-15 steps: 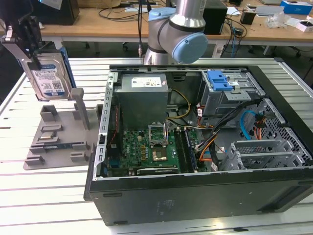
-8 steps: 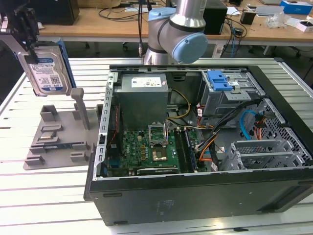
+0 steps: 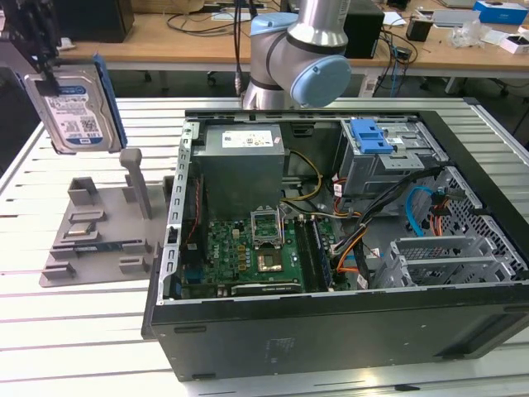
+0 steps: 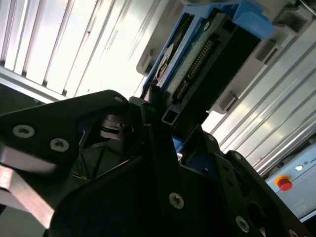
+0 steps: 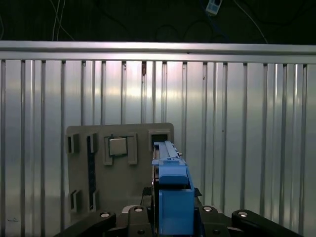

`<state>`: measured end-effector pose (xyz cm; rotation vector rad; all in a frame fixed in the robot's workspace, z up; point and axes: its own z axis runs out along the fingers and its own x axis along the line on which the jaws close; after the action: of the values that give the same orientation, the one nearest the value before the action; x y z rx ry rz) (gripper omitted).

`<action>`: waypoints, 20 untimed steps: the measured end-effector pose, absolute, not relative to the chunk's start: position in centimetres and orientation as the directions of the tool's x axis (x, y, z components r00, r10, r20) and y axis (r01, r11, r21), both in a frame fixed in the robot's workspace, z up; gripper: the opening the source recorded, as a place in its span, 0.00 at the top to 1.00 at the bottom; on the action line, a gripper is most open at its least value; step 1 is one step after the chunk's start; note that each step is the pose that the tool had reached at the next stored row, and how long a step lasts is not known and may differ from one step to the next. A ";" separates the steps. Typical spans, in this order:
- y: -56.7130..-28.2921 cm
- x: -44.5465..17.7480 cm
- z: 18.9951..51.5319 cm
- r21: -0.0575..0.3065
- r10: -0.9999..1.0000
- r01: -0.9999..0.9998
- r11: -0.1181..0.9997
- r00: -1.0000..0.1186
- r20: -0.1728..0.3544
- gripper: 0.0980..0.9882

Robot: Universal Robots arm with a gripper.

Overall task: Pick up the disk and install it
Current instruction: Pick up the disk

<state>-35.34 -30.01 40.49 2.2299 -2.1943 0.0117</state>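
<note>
The disk (image 3: 74,107) hangs upright in the air at the exterior view's far left, its white-and-blue label facing the camera and a blue rail along its edge. My gripper (image 3: 45,66) holds it from above, shut on its top edge. Below it on the table stands the grey holder (image 3: 99,231). The first wrist view looks down the disk's blue rail (image 5: 170,192) onto the holder (image 5: 118,158), with the gripper (image 5: 173,222) closed around the disk. In the second wrist view the disk's connector end (image 4: 197,64) sticks out past the black fingers (image 4: 158,118).
The open computer case (image 3: 331,331) lies to the exterior view's right of the holder. Inside are the grey power supply (image 3: 240,161), the motherboard (image 3: 248,252), cables and a drive bay with a blue latch (image 3: 369,136). The arm's base (image 3: 302,50) stands behind the case.
</note>
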 end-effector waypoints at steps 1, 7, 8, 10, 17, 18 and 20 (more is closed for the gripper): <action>-30.0 -35.3 40.7 0.004 -1.000 -1.000 -0.016 0.016 0.015 0.70; -30.0 -35.3 42.0 0.004 -1.000 -1.000 -0.016 0.016 0.015 0.70; -30.0 -35.3 42.3 0.004 -1.000 -1.000 -0.016 0.016 0.014 0.70; -30.0 -35.3 42.7 0.004 -1.000 -1.000 -0.016 0.016 0.014 0.70; -29.9 -35.3 44.4 0.004 -1.000 -1.000 -0.016 0.016 0.015 0.70; -29.9 -35.3 44.7 0.004 -1.000 -1.000 -0.016 0.016 0.014 0.70; -29.9 -35.3 45.1 0.004 -1.000 -1.000 -0.016 0.016 0.014 0.70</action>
<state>-35.33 -29.94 45.08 2.2300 -2.1944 0.0118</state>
